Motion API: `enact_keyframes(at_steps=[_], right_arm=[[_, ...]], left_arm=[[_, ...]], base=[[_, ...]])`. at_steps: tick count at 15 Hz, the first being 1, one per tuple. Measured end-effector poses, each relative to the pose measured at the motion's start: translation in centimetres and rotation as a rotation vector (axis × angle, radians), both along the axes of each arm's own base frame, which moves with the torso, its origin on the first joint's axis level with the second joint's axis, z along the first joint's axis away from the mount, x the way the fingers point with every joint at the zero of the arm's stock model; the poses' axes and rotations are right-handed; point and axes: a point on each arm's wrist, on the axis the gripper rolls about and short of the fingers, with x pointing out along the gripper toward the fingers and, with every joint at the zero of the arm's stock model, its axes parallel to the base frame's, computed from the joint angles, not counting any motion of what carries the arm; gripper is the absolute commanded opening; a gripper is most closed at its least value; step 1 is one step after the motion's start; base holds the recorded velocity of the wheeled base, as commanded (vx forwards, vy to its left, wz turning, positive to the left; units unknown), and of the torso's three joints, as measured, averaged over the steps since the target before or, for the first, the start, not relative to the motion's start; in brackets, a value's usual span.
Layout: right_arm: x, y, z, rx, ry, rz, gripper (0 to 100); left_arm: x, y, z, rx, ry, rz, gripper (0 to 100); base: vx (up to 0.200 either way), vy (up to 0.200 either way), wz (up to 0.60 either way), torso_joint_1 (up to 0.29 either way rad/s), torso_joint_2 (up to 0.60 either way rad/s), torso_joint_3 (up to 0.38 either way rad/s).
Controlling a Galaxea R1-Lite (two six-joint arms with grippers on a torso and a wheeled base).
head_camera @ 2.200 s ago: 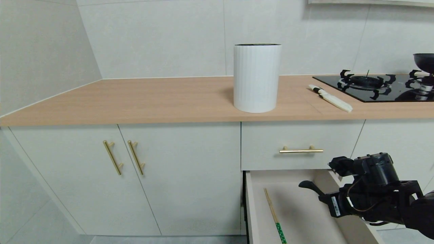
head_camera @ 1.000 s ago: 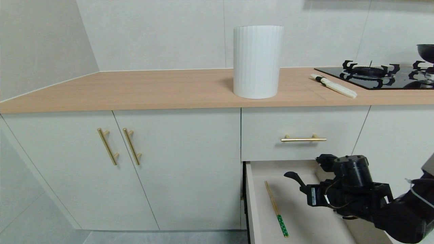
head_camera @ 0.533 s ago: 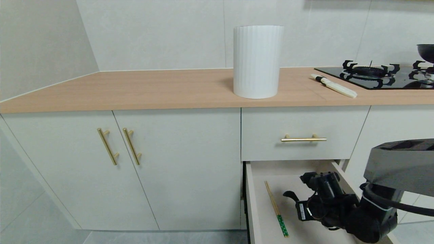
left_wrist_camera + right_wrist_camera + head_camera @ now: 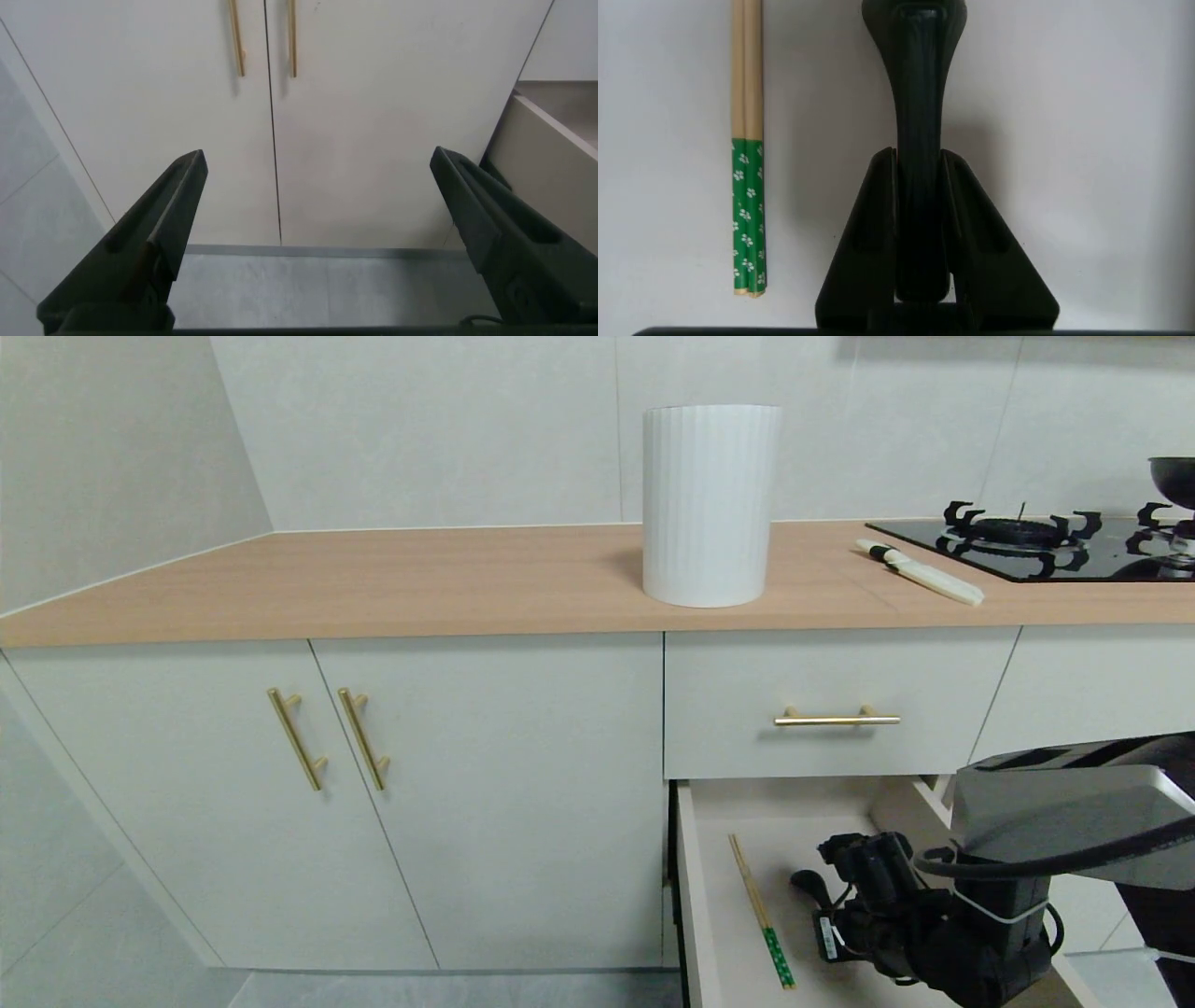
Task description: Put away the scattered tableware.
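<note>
open drawer [image 4: 698, 915] holds green-tipped chopsticks [image 4: 761, 924]; right gripper [image 4: 918, 163] pinches a black spoon [image 4: 915, 56] beside them; left gripper [image 4: 318, 177] spread, facing cabinet doors [image 4: 374, 121].

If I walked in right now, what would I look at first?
Probably the tall white ribbed canister standing on the wooden counter. Next comes the open drawer under the counter, where the right gripper holds a black spoon beside a pair of chopsticks with green flowered ends lying on the drawer floor.
</note>
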Motion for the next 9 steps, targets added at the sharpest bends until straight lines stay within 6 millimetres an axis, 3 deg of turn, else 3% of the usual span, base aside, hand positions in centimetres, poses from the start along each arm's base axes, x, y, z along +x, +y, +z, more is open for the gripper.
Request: enact_keyframes(at_steps=[5,6,9], right_arm=[[-0.04,-0.02,-0.28,-0.004,0.007,-0.001,0],[-0.04,-0.02,-0.28,-0.004,0.007,-0.001,100],[-0.07,-0.03,-0.31,-0.005,0.009,-0.001,100]], left_arm=[[0.00,0.00,0.00,0.000,0.000,0.000,100],[0.00,0.00,0.00,0.000,0.000,0.000,100],[0.00,0.00,0.00,0.000,0.000,0.000,100]], base=[[0.000,0.000,0.00,0.000,0.00,0.000],[0.000,0.000,0.00,0.000,0.00,0.000],[0.000,0.000,0.00,0.000,0.00,0.000]])
